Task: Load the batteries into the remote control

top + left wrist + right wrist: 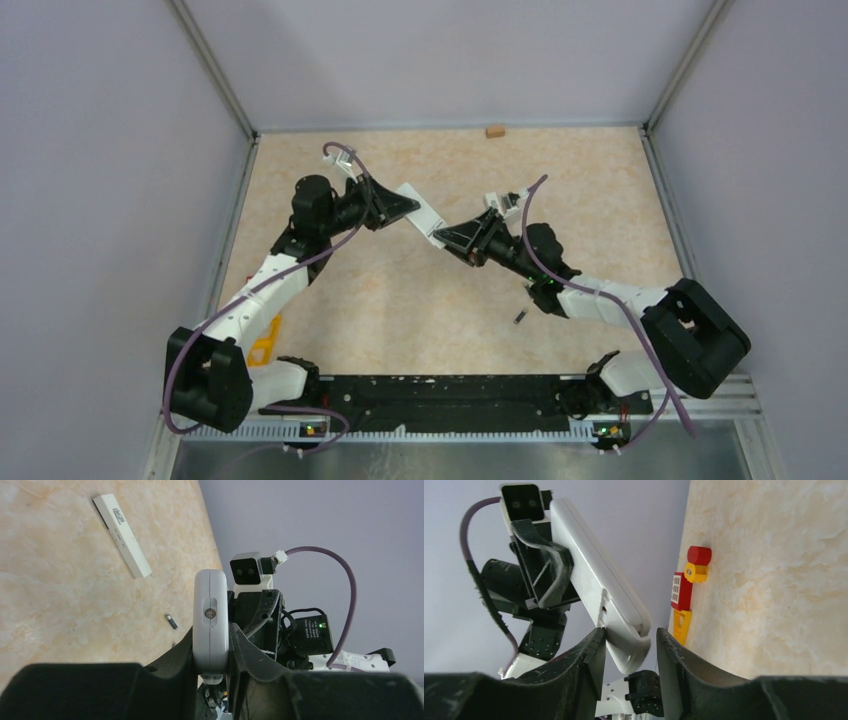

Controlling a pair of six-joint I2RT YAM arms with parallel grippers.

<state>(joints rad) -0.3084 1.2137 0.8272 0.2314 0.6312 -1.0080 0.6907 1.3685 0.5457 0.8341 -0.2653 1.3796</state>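
Seen from above, the remote (430,218) is held aloft between the arms. It is clamped by the left gripper (408,207) so that its free end is offered to the right gripper (452,238). One battery (519,317) is seen on the table (400,300), well apart, near the right arm.

In the left wrist view, the remote is pinched edge-on, judged steadied for loading.

In the right wrist view, its end is straddled by half-spread jaws, with a sliver of gap on one side.
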